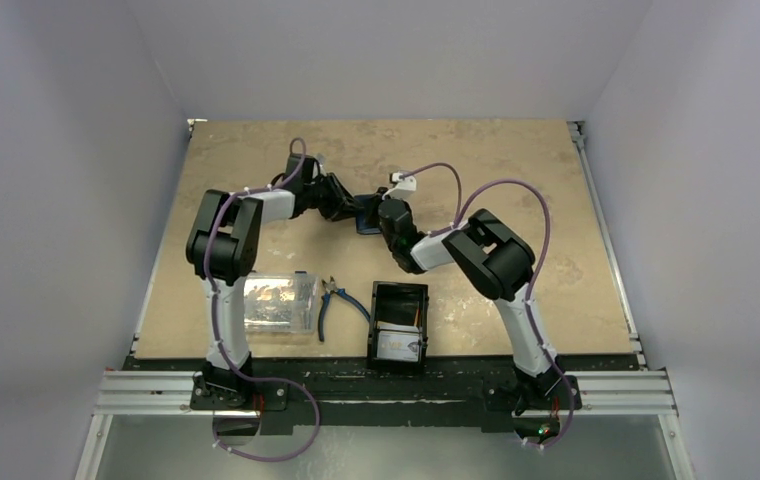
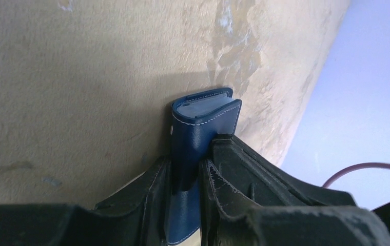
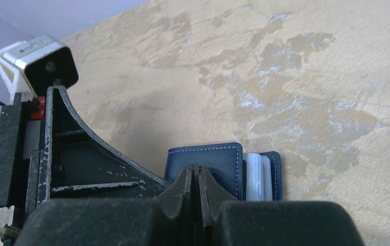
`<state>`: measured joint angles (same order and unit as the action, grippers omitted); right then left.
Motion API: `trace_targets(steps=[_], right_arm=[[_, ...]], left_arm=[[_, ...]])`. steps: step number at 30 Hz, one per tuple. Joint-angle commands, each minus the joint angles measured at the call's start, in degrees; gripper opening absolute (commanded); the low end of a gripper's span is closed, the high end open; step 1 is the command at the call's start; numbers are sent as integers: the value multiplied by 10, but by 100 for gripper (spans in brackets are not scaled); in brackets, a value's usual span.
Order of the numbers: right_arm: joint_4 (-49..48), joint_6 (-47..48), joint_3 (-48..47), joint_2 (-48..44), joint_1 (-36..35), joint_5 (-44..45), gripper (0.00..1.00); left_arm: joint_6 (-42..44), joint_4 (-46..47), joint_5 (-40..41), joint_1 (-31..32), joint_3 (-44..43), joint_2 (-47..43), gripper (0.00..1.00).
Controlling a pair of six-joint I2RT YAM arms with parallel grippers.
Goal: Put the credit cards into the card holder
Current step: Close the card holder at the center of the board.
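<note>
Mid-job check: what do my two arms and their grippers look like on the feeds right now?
The left arm and right arm both have bulky black joint housings joined by white link sections, and a purple cable loops along each. The left gripper and right gripper have black, wedge-shaped fingers with scuffed edges and whitish scratches.

The tan, mottled table (image 1: 516, 170) I am bolted to carries three things near its front edge: a clear plastic box (image 1: 278, 302) on my left, blue-handled pliers (image 1: 334, 305) just beside it, and a black open-topped tray (image 1: 399, 290) further right, near the middle.
</note>
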<state>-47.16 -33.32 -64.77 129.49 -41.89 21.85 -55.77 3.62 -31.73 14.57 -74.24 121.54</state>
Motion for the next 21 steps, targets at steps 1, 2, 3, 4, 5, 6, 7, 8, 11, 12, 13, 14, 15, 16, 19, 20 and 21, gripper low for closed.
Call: trace_targets(steps=[1, 2, 3, 4, 5, 6, 7, 8, 11, 12, 13, 14, 15, 16, 19, 20, 21], right_arm=[[440, -10, 74, 187, -32, -3, 0], [443, -17, 74, 190, -32, 7, 0], [448, -22, 73, 194, -35, 17, 0], [456, -35, 71, 202, -42, 27, 0], [463, -45, 69, 212, -51, 32, 0], [469, -56, 63, 228, -62, 36, 0], [487, -64, 53, 245, -72, 34, 0], [504, -66, 36, 259, -85, 34, 0], [505, -60, 29, 249, -92, 15, 0], [489, -55, 45, 230, -83, 7, 0], [462, -43, 64, 205, -69, -18, 0], [430, -28, 82, 173, -51, -47, 0], [426, -25, 90, 143, -36, -66, 0], [427, -21, 96, 107, -23, -79, 0], [413, 22, 88, 19, -1, -166, 0], [424, 36, 73, 0, 1, -184, 0], [438, 46, 57, -17, 3, -196, 0]], left_arm=[[-124, 181, -58, 31, -60, 18, 3], [-151, 207, -59, 34, -52, 24, 3], [-177, 241, -61, 37, -41, 30, 2], [-203, 272, -62, 40, -27, 34, 0], [-216, 289, -60, 43, -18, 35, 0], [-221, 294, -56, 45, -10, 34, 0], [-215, 286, -51, 46, -8, 32, 0], [-204, 272, -49, 47, -9, 29, 0], [-164, 221, -45, 46, -17, 12, 0], [-142, 194, -46, 46, -24, 7, 0], [-121, 168, -44, 46, -31, 6, 0], [-99, 144, -43, 47, -39, 5, 0], [-81, 124, -43, 48, -41, 5, 0], [-72, 114, -44, 49, -38, 4, 0], [-68, 127, -55, 51, -16, 1, 0], [-64, 130, -62, 53, -15, 0, 0], [-55, 125, -66, 55, -16, -1, 0]])
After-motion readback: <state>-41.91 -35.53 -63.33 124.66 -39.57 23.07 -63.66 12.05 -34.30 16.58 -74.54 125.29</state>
